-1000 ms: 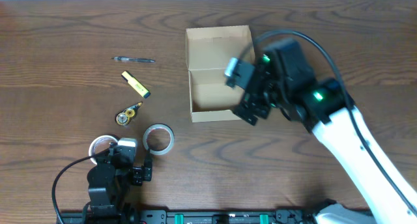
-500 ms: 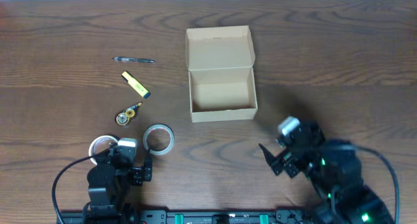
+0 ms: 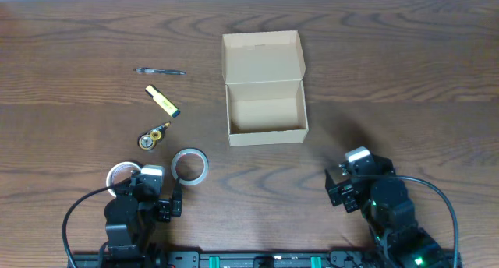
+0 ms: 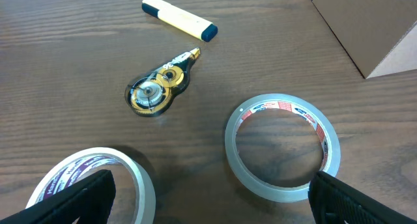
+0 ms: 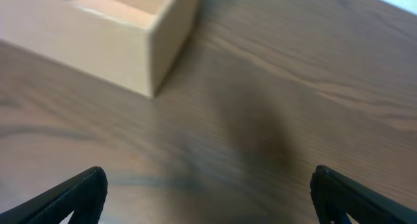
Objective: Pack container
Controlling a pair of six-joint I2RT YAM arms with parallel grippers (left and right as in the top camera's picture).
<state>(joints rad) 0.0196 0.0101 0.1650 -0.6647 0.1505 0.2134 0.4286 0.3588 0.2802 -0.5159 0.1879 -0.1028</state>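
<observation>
Small tan cardboard box (image 3: 267,135) sits mid-table on the dark brown wooden table (image 3: 405,65), hinged flap lid thrown open and lying back toward the far edge; inside shows bare cardboard.

Right gripper (image 3: 341,192) is low by the near edge, nearer than the box and to its right, apart from it; in the right wrist view its jaws are spread wide w/ only tabletop between them (image 5: 208,175); the box (image 5: 98,28) shows as one corner at upper left, ahead of the left fingertip, not touching either finger; that view is blurred.

Left gripper (image 3: 168,206) is at the near-left edge, jaws likewise spread wide and pinching nothing (image 4: 212,178); the box (image 4: 378,28) is just a corner at upper right of the left wrist view, well apart from the fingers.

Clear tape roll w/ red-printed core (image 3: 189,165) (image 4: 283,149) lies flat just ahead of the left jaws, close to the right finger; white tape roll w/ purple print (image 3: 122,174) (image 4: 91,185) lies flat by the left finger, partly hidden by it.

Further out: black-and-gold correction-tape dispenser (image 3: 153,135) (image 4: 156,94); yellow highlighter w/ dark cap (image 3: 162,100) (image 4: 179,27); thin dark pen (image 3: 160,71) farthest back; all left of the box, all apart from it and from each other.
</observation>
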